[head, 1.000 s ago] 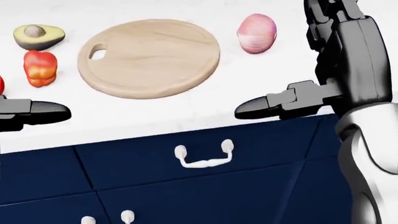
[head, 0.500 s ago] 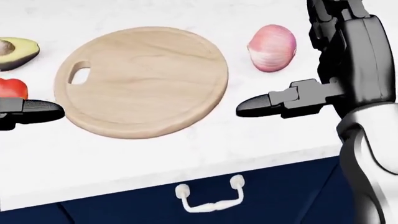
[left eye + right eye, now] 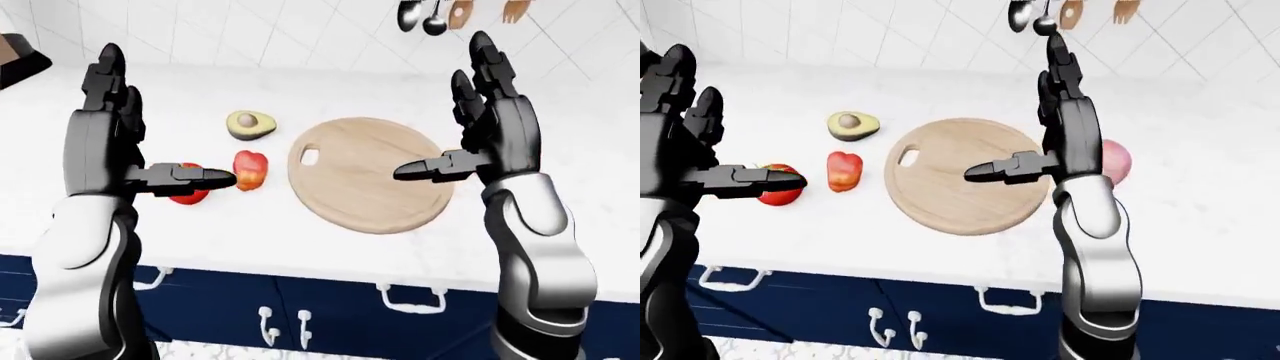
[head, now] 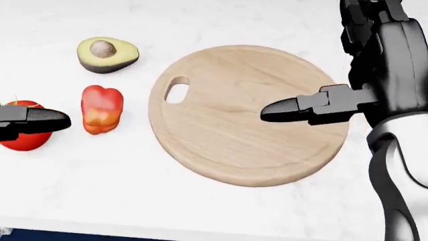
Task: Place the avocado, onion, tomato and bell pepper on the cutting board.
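Observation:
A round wooden cutting board (image 4: 227, 135) with a handle hole lies bare on the white counter (image 4: 120, 196). To its left are a halved avocado (image 4: 107, 54), a red bell pepper (image 4: 102, 109) and a tomato (image 4: 23, 140), which is partly behind my left thumb. The pink onion (image 3: 1116, 161) lies right of the board, mostly behind my right arm in the right-eye view. My left hand (image 3: 125, 139) is open and raised above the tomato. My right hand (image 3: 475, 131) is open, held above the board's right side, thumb pointing left. Both hands are empty.
Navy drawers with white handles (image 3: 410, 300) run under the counter's near edge. A white tiled wall stands behind the counter, with utensils (image 3: 435, 15) hanging at the top. A dark object (image 3: 15, 64) sits at the far left.
The camera has moved: the whole picture slid right and down. The tomato came into the head view, the onion went behind my right hand, and the drawers dropped out.

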Controlling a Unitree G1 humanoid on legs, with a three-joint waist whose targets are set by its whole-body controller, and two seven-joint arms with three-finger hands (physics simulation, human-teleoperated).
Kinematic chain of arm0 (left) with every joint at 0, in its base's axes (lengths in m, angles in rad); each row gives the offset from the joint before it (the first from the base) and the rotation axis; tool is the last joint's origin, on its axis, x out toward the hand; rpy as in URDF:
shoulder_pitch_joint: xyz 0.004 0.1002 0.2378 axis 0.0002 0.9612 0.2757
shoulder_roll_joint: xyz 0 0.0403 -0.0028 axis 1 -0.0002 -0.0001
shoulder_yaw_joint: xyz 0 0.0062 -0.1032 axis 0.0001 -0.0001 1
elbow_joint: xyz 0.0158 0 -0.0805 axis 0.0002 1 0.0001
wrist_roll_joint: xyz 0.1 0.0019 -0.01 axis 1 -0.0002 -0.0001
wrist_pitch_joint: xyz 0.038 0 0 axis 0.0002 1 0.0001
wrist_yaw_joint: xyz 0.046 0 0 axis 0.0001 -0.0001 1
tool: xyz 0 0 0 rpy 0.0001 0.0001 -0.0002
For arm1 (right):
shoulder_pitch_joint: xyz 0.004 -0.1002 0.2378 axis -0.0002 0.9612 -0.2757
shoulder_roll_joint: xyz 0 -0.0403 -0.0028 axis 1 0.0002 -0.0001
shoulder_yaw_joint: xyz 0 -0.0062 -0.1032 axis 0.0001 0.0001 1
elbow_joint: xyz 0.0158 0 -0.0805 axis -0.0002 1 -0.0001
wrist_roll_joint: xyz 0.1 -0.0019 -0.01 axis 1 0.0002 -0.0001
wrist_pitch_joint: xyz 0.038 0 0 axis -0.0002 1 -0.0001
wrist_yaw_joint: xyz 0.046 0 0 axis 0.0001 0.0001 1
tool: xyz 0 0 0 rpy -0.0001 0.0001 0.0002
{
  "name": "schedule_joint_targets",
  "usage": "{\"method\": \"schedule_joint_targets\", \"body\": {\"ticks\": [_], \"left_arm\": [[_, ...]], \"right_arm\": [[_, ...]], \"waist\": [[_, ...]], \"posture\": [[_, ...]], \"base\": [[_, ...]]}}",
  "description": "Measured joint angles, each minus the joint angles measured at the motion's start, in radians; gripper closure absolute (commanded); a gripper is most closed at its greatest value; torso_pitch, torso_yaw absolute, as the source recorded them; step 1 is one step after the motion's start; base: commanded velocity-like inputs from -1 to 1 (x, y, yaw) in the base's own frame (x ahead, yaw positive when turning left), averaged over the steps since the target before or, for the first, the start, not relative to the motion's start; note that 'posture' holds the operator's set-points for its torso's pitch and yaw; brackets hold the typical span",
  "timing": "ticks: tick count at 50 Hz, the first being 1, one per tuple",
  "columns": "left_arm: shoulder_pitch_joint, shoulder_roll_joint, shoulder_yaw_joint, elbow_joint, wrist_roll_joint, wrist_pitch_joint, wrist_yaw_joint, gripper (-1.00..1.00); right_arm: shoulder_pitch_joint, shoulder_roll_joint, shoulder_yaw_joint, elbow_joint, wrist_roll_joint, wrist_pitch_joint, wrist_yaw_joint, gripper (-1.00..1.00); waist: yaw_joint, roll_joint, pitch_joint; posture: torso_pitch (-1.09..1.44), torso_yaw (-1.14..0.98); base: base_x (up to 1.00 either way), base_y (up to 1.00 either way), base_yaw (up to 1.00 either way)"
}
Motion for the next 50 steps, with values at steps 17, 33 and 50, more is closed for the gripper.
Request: {"method": "schedule_joint_targets", "body": {"ticks": [17, 33, 50], "left_arm": [[-0.01, 0.011, 0.007, -0.013, -0.011, 0.017, -0.007, -1.0], [0.005, 0.027, 0.043, -0.01, -0.055, 0.01, 0.021, -1.0], [0.01, 0.03, 0.041, 0.017, -0.068, -0.018, 0.029, -1.0]], "right_arm": [[-0.008, -0.019, -0.017, -0.006, 0.032, 0.0, -0.044, -1.0], [-0.05, -0.197, -0.09, 0.012, -0.074, 0.199, -0.023, -1.0], [-0.054, -0.307, -0.155, 0.212, -0.496, 0.146, 0.261, -1.0]], "waist": [[-0.016, 0.041, -0.027], [-0.006, 0.026, -0.02], [-0.008, 0.028, -0.022]], "posture": [[0.0, 0.0], [0.0, 0.0], [0.0, 0.0]], "base": [[0.0, 0.0, 0.0], [0.0, 0.0, 0.0], [0.0, 0.0, 0.0]]}}
